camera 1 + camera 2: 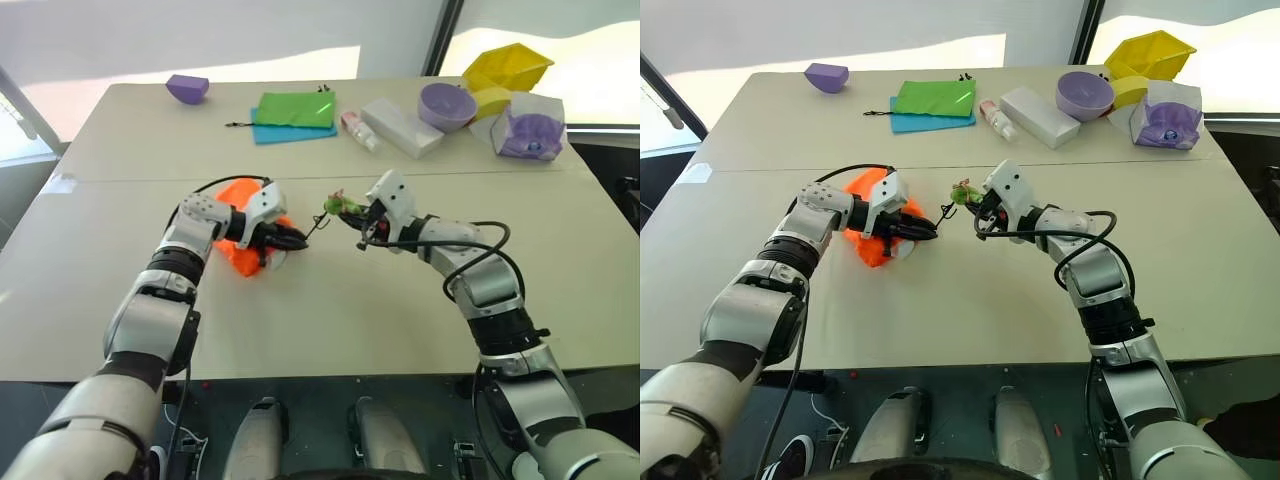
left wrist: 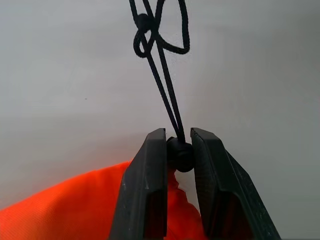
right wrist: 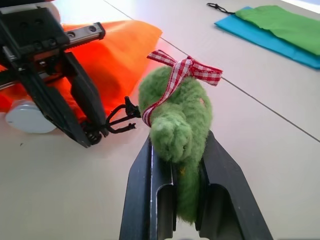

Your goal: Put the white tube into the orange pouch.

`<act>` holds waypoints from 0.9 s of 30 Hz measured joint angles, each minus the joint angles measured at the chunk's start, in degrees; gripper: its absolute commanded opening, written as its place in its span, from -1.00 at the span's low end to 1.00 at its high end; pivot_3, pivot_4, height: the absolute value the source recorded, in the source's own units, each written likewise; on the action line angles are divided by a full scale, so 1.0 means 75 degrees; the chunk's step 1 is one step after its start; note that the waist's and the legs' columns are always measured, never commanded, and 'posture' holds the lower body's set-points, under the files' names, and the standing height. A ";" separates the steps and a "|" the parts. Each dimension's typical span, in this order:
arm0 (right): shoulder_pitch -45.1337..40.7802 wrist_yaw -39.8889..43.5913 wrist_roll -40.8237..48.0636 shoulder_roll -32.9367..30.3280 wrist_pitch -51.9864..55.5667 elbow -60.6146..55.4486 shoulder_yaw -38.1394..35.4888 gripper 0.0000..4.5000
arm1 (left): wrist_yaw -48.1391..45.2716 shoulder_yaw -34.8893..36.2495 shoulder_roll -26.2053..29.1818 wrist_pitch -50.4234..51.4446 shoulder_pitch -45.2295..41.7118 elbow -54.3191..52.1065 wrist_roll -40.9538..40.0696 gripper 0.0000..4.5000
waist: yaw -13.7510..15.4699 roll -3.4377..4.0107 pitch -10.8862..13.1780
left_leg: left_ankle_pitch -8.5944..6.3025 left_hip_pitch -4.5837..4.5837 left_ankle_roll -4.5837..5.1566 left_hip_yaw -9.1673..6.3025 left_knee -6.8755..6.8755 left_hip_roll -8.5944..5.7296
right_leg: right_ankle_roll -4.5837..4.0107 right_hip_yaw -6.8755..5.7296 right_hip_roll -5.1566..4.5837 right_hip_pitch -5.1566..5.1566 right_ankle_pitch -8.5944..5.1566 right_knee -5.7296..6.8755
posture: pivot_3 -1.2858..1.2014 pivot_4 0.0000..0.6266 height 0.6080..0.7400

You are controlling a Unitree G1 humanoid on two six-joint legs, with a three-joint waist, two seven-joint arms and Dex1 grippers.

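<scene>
Two grips: our left pincer (image 2: 179, 150) clamps the orange pouch (image 1: 238, 250)'s cord stopper (image 2: 179, 155); right pincer (image 3: 176, 165) squeezes the soft green plush toy (image 3: 177, 122); limp fabric.

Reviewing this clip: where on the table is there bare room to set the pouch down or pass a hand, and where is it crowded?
Bare: the near strip of the table in front of both grippers, and the stretch between the orange pouch and the green pouch. Crowded: the far right, around the white box, purple bowl and yellow bin.

no legible text, labels, brands or numbers anywhere
</scene>
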 measured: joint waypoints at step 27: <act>-0.1228 -0.0833 -0.0051 0.0060 -0.1126 0.1899 -0.0641 -1.00 | -0.1617 -0.0196 0.1962 0.2915 0.1184 -0.4342 -0.1728 -0.67 | -0.0172 0.0001 0.0001 | 0.0005 0.0000 -0.0006 0.0001 -0.0002 0.0009 | -0.0001 0.0004 -0.0001 -0.0003 0.0000 0.0010 | 0.03 -0.52 1.00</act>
